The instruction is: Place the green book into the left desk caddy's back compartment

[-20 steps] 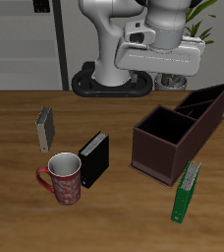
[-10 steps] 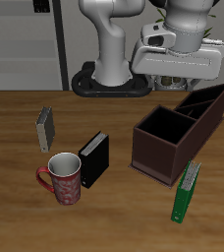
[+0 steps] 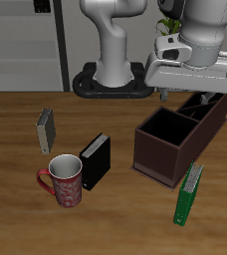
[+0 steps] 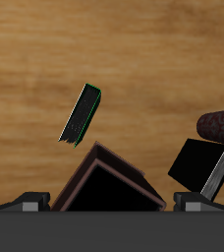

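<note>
on the wooden table (image 3: pixel 16 139) we should centre over the green book (image 3: pixel 188 193) beside the left desk caddy (image 3: pixel 170 139); the gripper (image 3: pixel 190 98) seems open and empty.

Wooden table (image 3: pixel 16 214) carries: green book (image 3: pixel 188 194), left desk caddy (image 3: pixel 175 134), mug (image 3: pixel 64 179), black book (image 3: pixel 95 160), grey book (image 3: pixel 47 128).

White rounded arm (image 3: pixel 115 40), black base (image 3: pixel 111 84)
</note>
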Controlling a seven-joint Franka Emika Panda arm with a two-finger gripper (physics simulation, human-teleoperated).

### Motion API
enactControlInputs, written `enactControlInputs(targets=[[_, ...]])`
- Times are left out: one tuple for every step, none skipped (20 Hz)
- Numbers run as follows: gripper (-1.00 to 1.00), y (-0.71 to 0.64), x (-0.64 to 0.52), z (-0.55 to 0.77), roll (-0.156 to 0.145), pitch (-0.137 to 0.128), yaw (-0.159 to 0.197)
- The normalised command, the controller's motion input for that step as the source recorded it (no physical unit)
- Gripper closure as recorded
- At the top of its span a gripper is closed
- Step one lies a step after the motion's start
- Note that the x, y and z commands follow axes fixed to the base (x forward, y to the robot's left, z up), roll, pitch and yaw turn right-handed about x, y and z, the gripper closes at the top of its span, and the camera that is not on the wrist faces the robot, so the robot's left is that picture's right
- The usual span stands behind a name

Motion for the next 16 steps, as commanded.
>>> enactControlInputs(targets=[[-1.0,0.45,0.44,-0.06,-0.017,-0.086,0.012],[-1.0,0.2,0.15,-0.12,0.036,0.023,-0.012],[-1.0,0.3,0.29,-0.27,0.06,0.104,-0.126],[-1.0,0.37,0.34,-0.21,-0.051,-0.03,0.066],[-1.0,0.4,0.27,-0.32,0.084,0.069,-0.05],[-1.0,0.22,0.16,-0.2,-0.015,-0.013,-0.049],[-1.0,0.34,0.2,-0.25,0.045,0.002,0.052],[-1.0,0.17,0.17,-0.23,0.019,0.03,-0.016],[-1.0,0.14,0.12,-0.15,-0.011,-0.016,-0.056],[-1.0,0.18,0.08,-0.11,0.021,-0.029,-0.004],[-1.0,-0.04,-0.19,0.0,0.0,0.0,0.0],[-1.0,0.19,0.16,-0.19,0.075,-0.027,0.01],[-1.0,0.12,0.17,-0.33,0.014,0.048,-0.096],[-1.0,0.14,0.2,-0.27,0.001,-0.007,0.0],[-1.0,0.09,0.24,-0.34,0.029,0.039,-0.081],[-1.0,0.09,0.03,-0.32,0.004,0.015,0.0]])
